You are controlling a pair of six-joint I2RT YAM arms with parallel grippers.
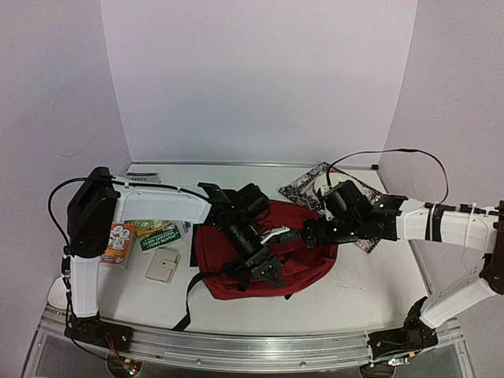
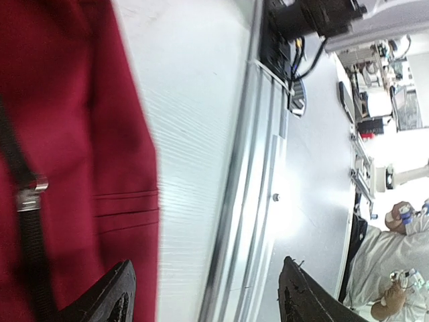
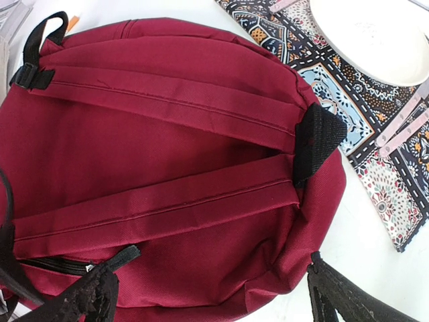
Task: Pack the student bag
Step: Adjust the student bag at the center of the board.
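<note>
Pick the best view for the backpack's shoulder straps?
Right wrist: both red shoulder straps lie in full view across the backpack. Top external shows the backpack largely hidden under the arms. Left wrist shows only a red edge with a black webbing strap and buckle.

Nothing readable in any view. Top view: green packet [image 1: 160, 234] at 9 o'clock on the table [image 1: 362, 291] has white lettering, too small to make out. Dark strip [image 1: 143, 178] at 10 o'clock has white characters, blurred. Orange box [image 1: 118, 241] just left of the packet: print illegible.
</note>
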